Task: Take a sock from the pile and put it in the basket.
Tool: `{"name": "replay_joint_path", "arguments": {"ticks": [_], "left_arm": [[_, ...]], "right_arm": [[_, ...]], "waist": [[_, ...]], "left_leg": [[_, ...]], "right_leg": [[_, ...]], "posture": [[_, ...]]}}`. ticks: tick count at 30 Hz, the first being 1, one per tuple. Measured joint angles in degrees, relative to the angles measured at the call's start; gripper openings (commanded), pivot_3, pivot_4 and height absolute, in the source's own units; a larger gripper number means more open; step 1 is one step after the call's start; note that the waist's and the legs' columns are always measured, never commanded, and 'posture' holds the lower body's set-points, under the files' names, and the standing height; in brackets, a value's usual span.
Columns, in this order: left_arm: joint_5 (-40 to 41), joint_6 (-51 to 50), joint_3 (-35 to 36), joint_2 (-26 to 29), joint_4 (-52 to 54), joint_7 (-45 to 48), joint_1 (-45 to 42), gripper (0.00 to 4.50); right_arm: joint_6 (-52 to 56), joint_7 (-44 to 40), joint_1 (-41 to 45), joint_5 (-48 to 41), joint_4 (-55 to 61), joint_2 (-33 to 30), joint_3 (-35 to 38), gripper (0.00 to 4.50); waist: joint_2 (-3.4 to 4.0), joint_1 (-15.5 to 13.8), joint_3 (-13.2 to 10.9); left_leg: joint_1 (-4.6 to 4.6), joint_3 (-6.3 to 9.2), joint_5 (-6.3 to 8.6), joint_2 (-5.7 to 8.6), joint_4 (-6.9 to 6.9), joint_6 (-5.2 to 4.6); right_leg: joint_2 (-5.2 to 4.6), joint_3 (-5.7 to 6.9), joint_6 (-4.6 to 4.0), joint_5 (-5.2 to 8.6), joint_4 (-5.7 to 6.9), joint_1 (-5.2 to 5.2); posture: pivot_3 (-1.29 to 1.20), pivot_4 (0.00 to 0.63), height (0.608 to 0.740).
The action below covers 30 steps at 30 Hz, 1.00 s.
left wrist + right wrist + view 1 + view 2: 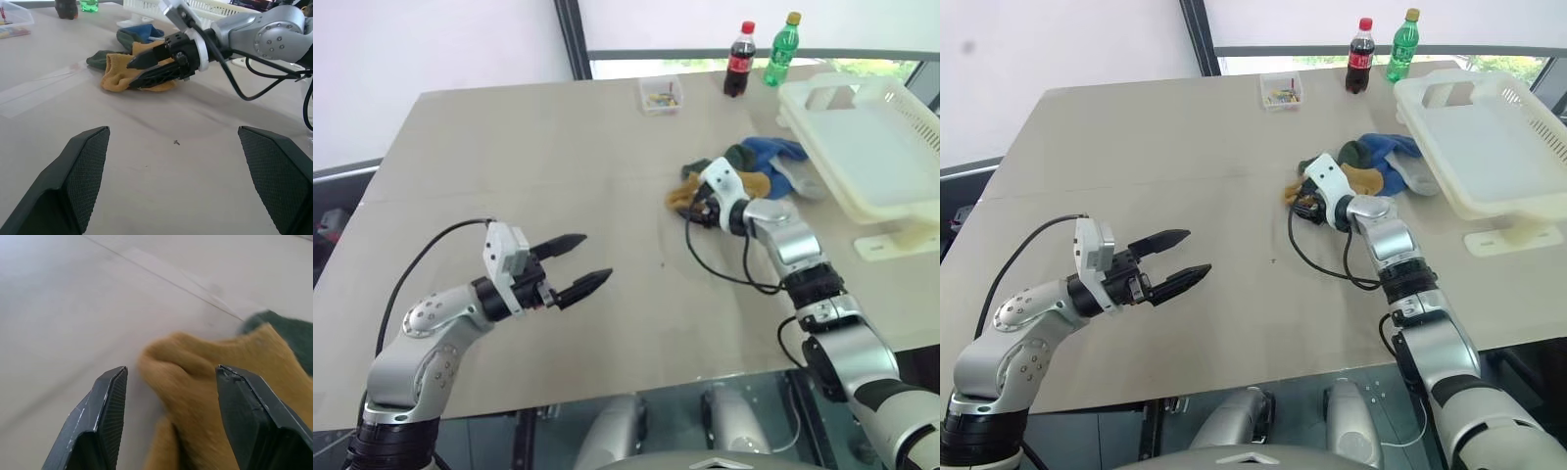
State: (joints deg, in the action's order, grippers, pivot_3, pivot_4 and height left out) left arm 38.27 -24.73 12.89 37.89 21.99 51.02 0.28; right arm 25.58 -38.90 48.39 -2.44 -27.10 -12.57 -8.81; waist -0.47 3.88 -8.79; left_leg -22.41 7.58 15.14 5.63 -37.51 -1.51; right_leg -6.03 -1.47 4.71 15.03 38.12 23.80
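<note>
Nearest, on the left: left end effector (576, 264) hovers over bare pale beige-grey table (509, 157), black fingers spread wide, nothing between them. It points to the right and slightly away, toward the socks, and is well apart from them.

Mid-table, right of centre: right end effector (142, 69) sits at the near-left edge of the pile (744, 174). Fingers parted, with the bunched end of the mustard-yellow knit sock (205, 382) lying between and just ahead of them. Not clamped; whether a finger touches the cloth I cannot tell.

Sock orientation: the mustard sock lies flat on the table, crumpled. Long axis runs roughly from near-left to far-right, its rounded folded end pointing at the end effector, the other end tucked against the dark green sock (100, 59). Bright blue sock (773, 152) and white-grey sock (800, 182) lie behind, on the pile's far-right side.

Far right: large pale cream slotted plastic basket (911, 117), just beside the pile, its visible interior without socks.

Judgement on progress: early stage. No sock lifted, none delivered. Remaining: close on the mustard sock, lift, carry right and away, release over the basket.
</note>
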Motion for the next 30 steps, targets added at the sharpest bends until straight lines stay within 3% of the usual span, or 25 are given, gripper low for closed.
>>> {"name": "replay_joint_path", "arguments": {"ticks": [7, 10, 14, 15, 25, 30], "left_arm": [[-0.2, 0.0, 0.0, 0.0, 0.0, 0.0, 0.0, 4.50], [-0.2, 0.0, 0.0, -0.2, 0.0, 0.0, 0.0, 4.50], [-0.2, 0.0, 0.0, -0.7, 0.0, -0.2, 0.3, 4.50], [-0.2, 0.0, 0.0, -0.7, 0.0, -0.2, 0.4, 4.50], [-0.3, 0.1, 0.0, -1.0, 0.1, -1.2, 1.6, 4.50], [-0.3, 0.1, 0.0, -1.0, 0.2, -1.1, 1.6, 4.50]], "right_arm": [[0.6, 0.2, 2.7, -0.1, -1.5, 0.5, 0.0, 2.94], [-0.9, 0.6, 2.7, 0.6, -5.0, 0.5, -0.3, 2.15], [-2.5, 0.7, 2.7, 1.8, -8.3, 0.4, -0.4, 0.35], [-2.8, 0.7, 2.7, 1.9, -8.8, 0.4, -0.4, 0.07], [-1.5, -0.1, 2.9, 0.5, -7.2, 0.4, 0.8, 0.07], [6.7, -1.6, 2.0, -3.6, 4.0, -0.9, 2.6, 0.07]], "waist": [[0.00, -0.2, 0.0], [0.00, -0.1, 0.0], [0.00, -0.1, 0.0], [0.00, 0.0, 0.0], [0.00, 0.0, 0.0], [0.00, -0.2, 0.0]], "left_leg": [[-0.01, 0.00, 0.00, 0.00, 0.00, 0.00], [-0.01, 0.00, 0.00, 0.00, 0.00, 0.00], [-0.02, 0.00, 0.00, 0.00, 0.01, 0.00], [-0.01, 0.00, 0.00, 0.00, 0.01, 0.00], [-0.02, 0.00, 0.00, 0.00, 0.02, 0.00], [-0.06, 0.04, 0.00, 0.00, 0.02, 0.00]], "right_leg": [[0.00, 0.01, 0.00, 0.00, -0.02, 0.00], [0.00, 0.01, 0.00, 0.00, -0.01, 0.00], [0.00, 0.00, 0.00, 0.00, -0.02, 0.01], [0.00, 0.00, 0.00, 0.00, -0.02, 0.01], [0.00, 0.00, 0.00, 0.00, -0.02, 0.02], [-0.01, 0.04, 0.00, 0.00, -0.04, 0.04]], "posture": [[0.00, 0.150, 0.740], [0.00, 0.150, 0.740], [0.00, 0.150, 0.740], [0.00, 0.150, 0.740], [0.00, 0.150, 0.740], [0.00, 0.150, 0.740]]}}
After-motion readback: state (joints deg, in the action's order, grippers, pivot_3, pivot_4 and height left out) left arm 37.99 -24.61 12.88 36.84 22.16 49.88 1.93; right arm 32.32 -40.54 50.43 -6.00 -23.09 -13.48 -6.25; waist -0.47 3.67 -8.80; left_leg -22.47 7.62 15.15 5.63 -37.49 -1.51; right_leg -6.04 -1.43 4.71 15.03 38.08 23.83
